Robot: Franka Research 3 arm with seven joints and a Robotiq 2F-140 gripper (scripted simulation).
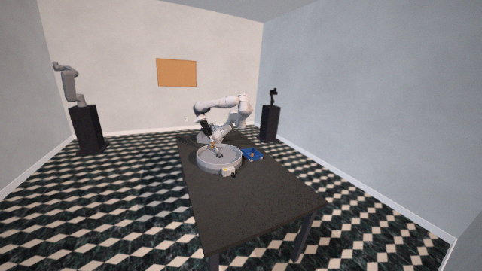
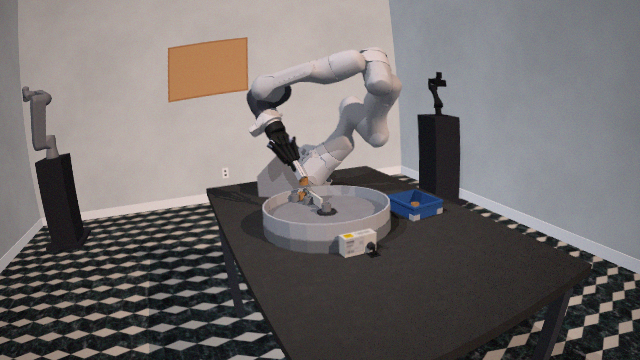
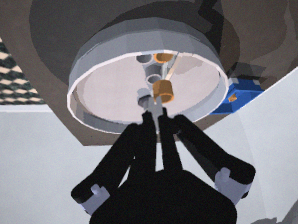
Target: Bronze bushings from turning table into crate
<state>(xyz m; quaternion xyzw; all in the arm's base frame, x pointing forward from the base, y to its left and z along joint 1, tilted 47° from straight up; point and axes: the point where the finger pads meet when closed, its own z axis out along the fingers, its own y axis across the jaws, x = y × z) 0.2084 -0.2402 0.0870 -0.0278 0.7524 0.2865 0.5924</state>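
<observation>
My gripper (image 3: 156, 103) (image 2: 301, 178) (image 1: 212, 144) is shut on a bronze bushing (image 3: 162, 91) (image 2: 303, 181) and holds it a little above the grey turning table (image 2: 300, 235) (image 1: 211, 166) (image 3: 100, 47), over its back part. A second bronze bushing (image 3: 161, 56) stands on the disc further back. Steel bushings (image 3: 152, 78) (image 3: 145, 59) stand near it, and one steel bushing (image 2: 326, 206) (image 1: 219, 154) stands near the disc's middle. The blue crate (image 2: 425, 211) (image 1: 251, 158) (image 3: 242, 85) stands to the right of the turning table and holds one bronze bushing (image 2: 415, 203) (image 3: 232, 98).
A small white control box (image 2: 356, 242) (image 1: 227, 172) sits against the turning table's front rim. The arm's base stands on the table behind the turning table. A thin white bar (image 3: 172, 65) crosses the disc. Two dark pedestals stand on the floor away from the table.
</observation>
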